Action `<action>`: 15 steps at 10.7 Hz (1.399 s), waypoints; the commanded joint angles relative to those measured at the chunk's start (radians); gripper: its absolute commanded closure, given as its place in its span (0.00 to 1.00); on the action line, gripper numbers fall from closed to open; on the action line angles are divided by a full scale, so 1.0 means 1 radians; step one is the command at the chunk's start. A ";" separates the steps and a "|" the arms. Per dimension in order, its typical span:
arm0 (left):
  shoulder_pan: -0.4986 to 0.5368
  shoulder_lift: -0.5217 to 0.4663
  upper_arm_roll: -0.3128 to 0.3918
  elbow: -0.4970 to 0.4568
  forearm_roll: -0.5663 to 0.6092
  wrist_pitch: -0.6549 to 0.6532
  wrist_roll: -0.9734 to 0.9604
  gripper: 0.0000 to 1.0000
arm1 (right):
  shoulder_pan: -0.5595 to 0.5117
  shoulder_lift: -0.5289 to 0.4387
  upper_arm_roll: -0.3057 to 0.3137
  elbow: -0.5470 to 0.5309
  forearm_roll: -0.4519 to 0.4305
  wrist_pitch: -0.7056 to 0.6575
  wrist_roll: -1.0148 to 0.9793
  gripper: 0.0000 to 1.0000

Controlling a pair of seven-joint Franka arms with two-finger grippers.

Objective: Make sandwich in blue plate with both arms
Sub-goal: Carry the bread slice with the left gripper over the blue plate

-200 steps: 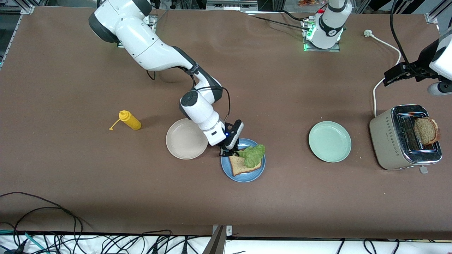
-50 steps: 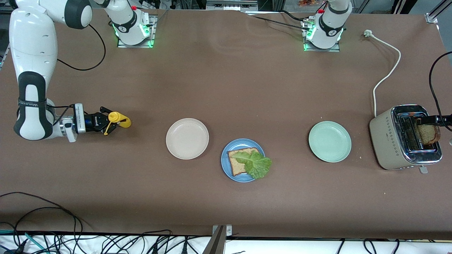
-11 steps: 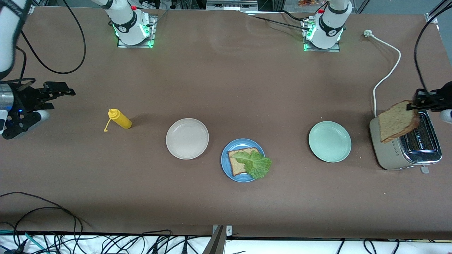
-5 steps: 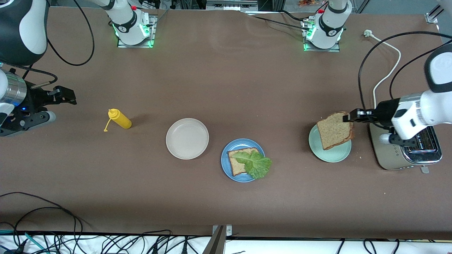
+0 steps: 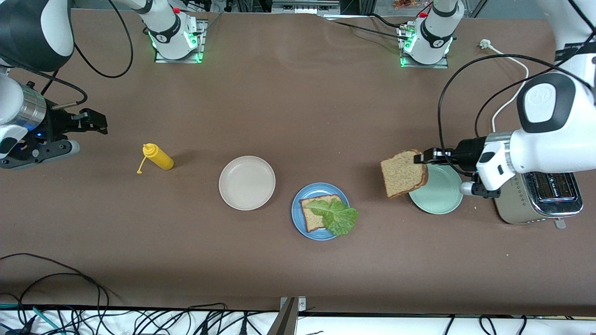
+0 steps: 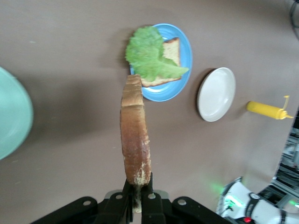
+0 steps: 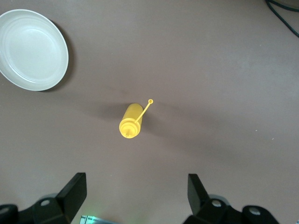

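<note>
Yellow squeeze bottle (image 7: pixel 130 122) upright on brown table (image 7: pixel 224 70); cream-white plate (image 7: pixel 32 50) well apart; right claw (image 7: pixel 138 198) spread wide above

A wide bench (image 5: pixel 298 107) with a matte brown cover fills the scene under even light. Black cables (image 5: pixel 60 298) tangle along its edge nearest the front camera, over a white strip.

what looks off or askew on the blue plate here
The lettuce leaf sits off-centre on the bread slice and hangs over the blue plate's rim, toward the left arm's end of the table. Nothing looks spilled or damaged.
</note>
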 commanded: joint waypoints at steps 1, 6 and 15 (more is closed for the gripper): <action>-0.072 0.066 0.006 0.012 -0.107 0.074 -0.006 1.00 | 0.033 -0.138 0.007 -0.183 -0.057 0.122 0.019 0.00; -0.183 0.166 0.016 0.021 -0.272 0.210 -0.006 1.00 | 0.033 -0.138 0.021 -0.172 -0.055 0.130 0.018 0.00; -0.336 0.357 0.017 0.130 -0.330 0.468 -0.010 1.00 | -0.426 -0.154 0.568 -0.174 -0.146 0.136 0.148 0.00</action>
